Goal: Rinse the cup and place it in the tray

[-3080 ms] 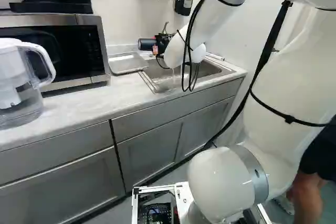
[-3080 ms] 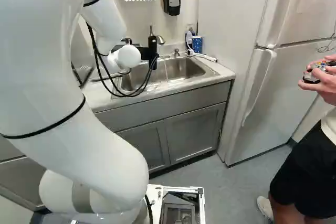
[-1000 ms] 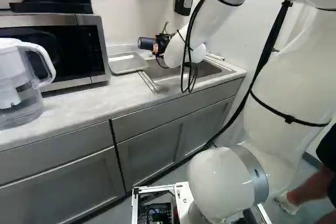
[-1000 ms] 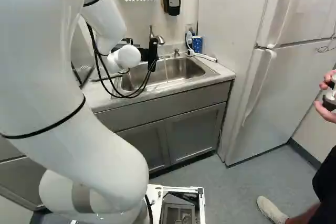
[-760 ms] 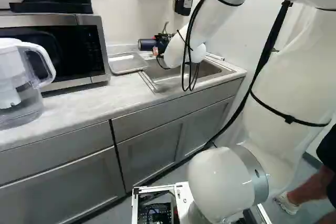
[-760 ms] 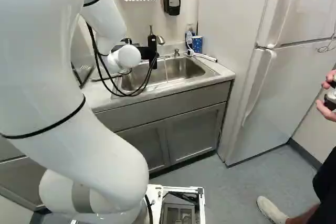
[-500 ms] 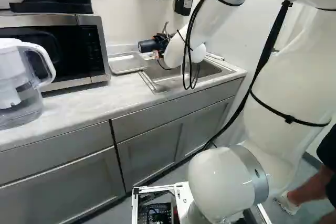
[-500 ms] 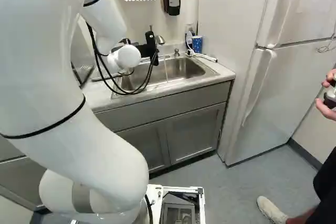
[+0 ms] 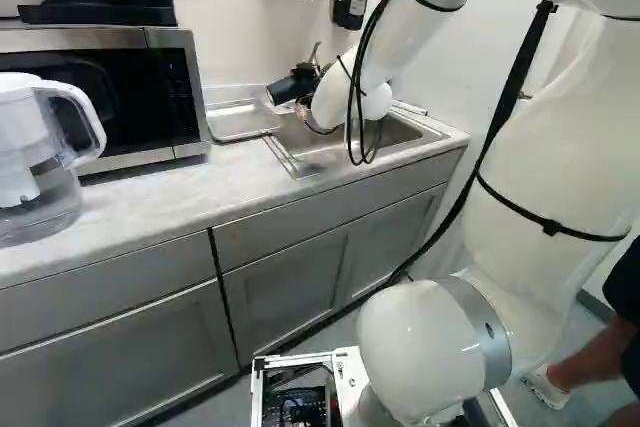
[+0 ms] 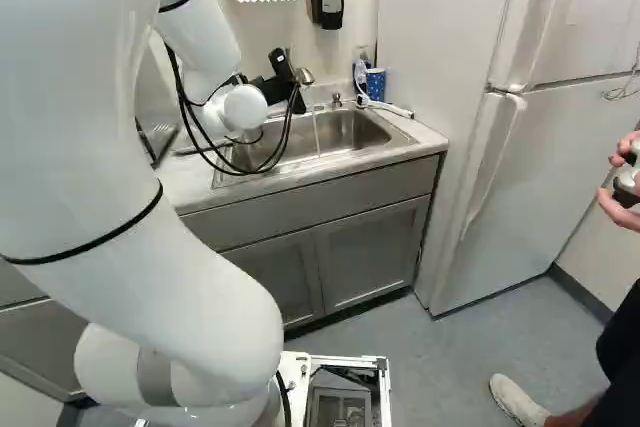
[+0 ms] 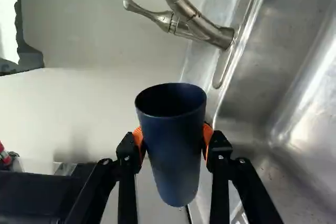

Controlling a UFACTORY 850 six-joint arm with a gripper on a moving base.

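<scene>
In the left base view the gripper holds the dark blue cup tilted, near the metal tray; only there is the pitcher seen. The right base view alone shows the patterned cup and refrigerator, with water running into the sink. In the wrist view, orange pads clamp the cup's two sides near the faucet.

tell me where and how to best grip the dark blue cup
Probably best to take the cup by its side wall, a little below the rim, from two opposite sides, as the hand does: the body is round and tapers, and the mouth is open.
</scene>
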